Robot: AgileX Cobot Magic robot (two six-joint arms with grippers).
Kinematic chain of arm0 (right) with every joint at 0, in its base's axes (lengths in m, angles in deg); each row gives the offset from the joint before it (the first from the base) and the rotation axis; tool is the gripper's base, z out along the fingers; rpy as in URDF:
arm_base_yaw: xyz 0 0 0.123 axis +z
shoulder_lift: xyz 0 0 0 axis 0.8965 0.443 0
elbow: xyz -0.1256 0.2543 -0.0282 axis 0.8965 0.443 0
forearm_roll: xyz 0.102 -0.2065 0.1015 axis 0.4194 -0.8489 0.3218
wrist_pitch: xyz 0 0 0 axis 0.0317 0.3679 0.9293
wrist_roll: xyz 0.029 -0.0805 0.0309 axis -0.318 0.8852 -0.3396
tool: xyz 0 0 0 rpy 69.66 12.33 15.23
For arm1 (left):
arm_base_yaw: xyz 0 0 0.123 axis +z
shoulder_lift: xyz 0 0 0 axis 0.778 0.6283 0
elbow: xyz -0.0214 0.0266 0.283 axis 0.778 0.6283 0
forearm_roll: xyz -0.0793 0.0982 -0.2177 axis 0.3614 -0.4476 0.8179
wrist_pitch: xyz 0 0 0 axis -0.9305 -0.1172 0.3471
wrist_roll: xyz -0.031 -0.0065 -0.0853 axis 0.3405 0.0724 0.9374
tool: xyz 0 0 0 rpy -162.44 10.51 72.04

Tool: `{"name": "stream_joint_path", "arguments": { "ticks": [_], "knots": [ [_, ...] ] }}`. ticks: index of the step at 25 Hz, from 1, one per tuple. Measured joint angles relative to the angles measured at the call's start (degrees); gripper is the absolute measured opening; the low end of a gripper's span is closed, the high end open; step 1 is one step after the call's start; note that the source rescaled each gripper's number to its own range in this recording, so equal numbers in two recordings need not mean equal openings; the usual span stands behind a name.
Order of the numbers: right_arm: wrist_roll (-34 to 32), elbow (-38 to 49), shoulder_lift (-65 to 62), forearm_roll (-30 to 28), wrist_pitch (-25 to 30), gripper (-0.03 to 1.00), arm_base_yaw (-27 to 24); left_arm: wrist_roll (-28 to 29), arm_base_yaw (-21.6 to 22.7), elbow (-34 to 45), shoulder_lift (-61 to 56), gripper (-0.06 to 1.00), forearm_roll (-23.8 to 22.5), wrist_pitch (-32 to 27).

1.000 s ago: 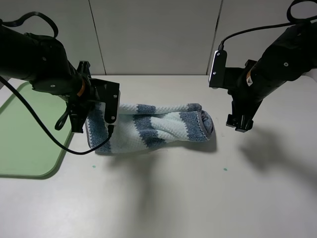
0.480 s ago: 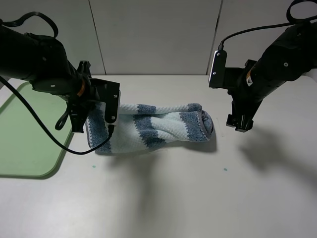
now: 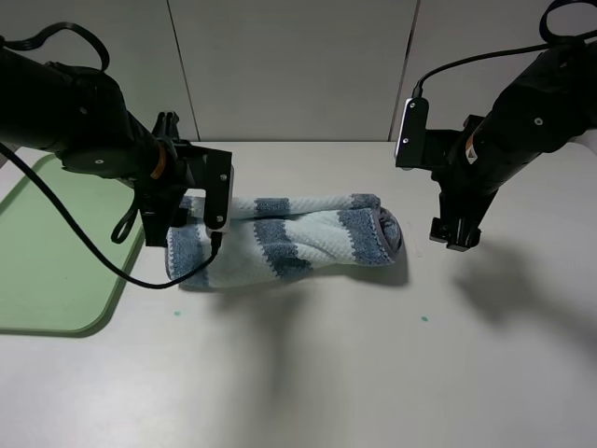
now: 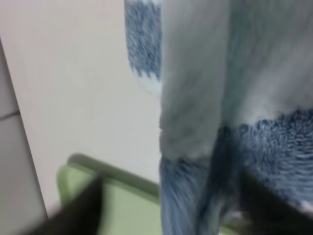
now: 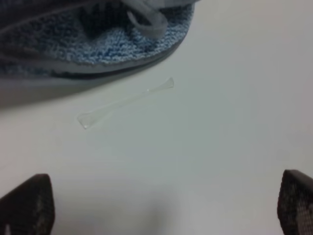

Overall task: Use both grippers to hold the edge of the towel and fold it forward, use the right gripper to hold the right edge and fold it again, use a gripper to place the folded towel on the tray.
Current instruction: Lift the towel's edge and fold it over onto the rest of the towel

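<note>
One fold looks done; the right-edge fold and the carry remain

Your left gripper (image 3: 182, 229) sits at the left end of the towel (image 3: 298, 238), fingers (image 4: 80, 213) opening to release the striped cloth; your right gripper (image 3: 455, 238) hangs just beside the towel's right end, its fingers spread wide and empty over the desk (image 3: 326, 373), so it is clear of the cloth; the towel lies folded on the desk, beside the tray, not on it.
</note>
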State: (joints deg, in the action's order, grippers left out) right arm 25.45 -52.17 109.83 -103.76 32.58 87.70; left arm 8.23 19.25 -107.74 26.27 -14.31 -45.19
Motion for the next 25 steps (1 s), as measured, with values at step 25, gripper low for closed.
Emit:
{"name": "stream_joint_path", "arguments": {
  "ticks": [25],
  "knots": [
    [-3.0,0.0,-2.2,-0.2,1.3,1.0,0.0,3.7,0.0,0.1,-0.4,1.0,0.1,5.7]
  ]
}}
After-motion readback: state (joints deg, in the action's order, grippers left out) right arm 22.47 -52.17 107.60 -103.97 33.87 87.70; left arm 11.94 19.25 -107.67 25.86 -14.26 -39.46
